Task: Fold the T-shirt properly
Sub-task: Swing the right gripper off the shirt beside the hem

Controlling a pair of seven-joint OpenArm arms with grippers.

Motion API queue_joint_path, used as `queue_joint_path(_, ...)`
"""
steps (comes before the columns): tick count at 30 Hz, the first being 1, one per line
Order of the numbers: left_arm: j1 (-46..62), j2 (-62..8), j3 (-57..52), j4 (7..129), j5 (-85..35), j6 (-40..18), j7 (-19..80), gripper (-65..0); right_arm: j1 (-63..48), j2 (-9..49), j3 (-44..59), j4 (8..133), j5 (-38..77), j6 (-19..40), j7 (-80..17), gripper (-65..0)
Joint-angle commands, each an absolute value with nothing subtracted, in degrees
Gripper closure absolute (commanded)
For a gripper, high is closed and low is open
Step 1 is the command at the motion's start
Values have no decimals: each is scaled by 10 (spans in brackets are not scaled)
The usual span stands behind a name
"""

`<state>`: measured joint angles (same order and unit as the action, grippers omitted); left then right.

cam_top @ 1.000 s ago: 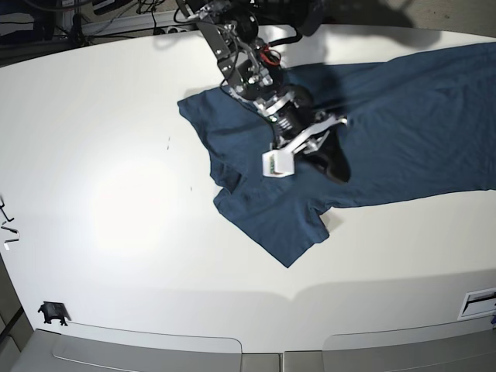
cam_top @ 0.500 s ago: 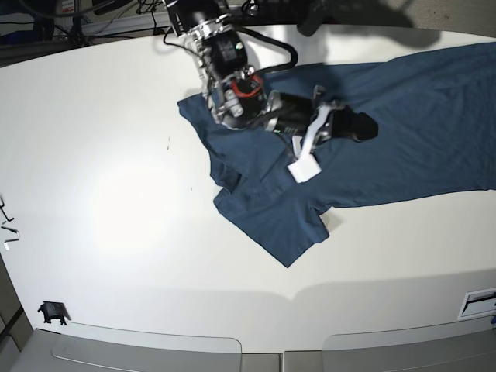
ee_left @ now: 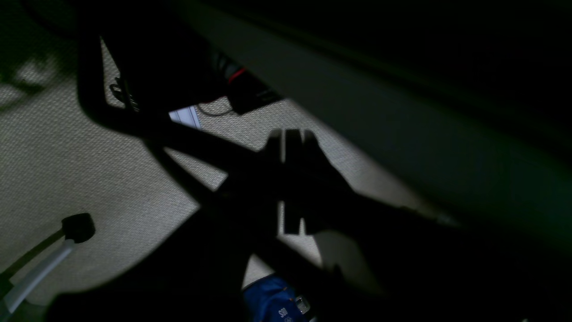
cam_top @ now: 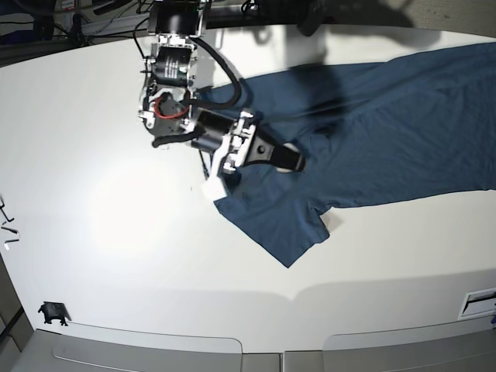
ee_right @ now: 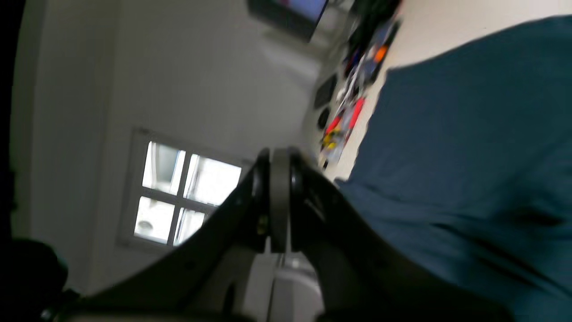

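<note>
The dark navy T-shirt [cam_top: 387, 132] lies spread and wrinkled over the right half of the white table [cam_top: 101, 232], one sleeve [cam_top: 287, 232] pointing to the front. It also fills the right side of the right wrist view [ee_right: 469, 156]. My right gripper [cam_top: 293, 160] is held high over the shirt's left part and points right. Its fingers [ee_right: 273, 201] are pressed together with nothing between them. My left gripper [ee_left: 292, 179] shows only in the left wrist view, as a dark silhouette with its fingers together, off the table over carpet floor.
A small black clip [cam_top: 52, 312] sits at the table's front left. Cables and gear [cam_top: 116, 15] run along the back edge. A slot [cam_top: 480, 301] shows at the front right. A blue object [ee_left: 272, 304] lies on the carpet below the left gripper.
My right arm has swung left and its wrist has turned, so the gripper now sits farther left over the shirt. The shirt itself has hardly shifted.
</note>
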<state>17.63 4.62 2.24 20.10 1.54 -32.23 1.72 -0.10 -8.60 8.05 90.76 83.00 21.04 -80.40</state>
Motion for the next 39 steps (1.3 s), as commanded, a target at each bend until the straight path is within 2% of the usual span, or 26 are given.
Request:
queue_joint_path(1,183,54,23,202,15,-340,16,0,8,-90,88,919,850,215,-800,0)
queue_joint_path(11,182,54,23,202,15,-339,17,0,9,-90,82,919,850,217,-800,0)
queue_joint_path(13,182,54,23,202,15,-340,17,0,9,-90,61,919,850,218,-663,0)
queue_joint_path(18,183,54,23,202,15,-339,17,0,9,-90,-34,919,850,251,-203,0)
queue_joint_path(22,183,54,23,202,15,-339,16,0,9,-90,-122,919,850,272,38,0)
queue_joint_path(29,183,54,23,202,15,-339,16,0,9,-90,-188,919,850,272,362,0)
queue_joint_path(39,183,54,23,202,15,-339,16,0,-6,-90,-187,919,850,272,671,0)
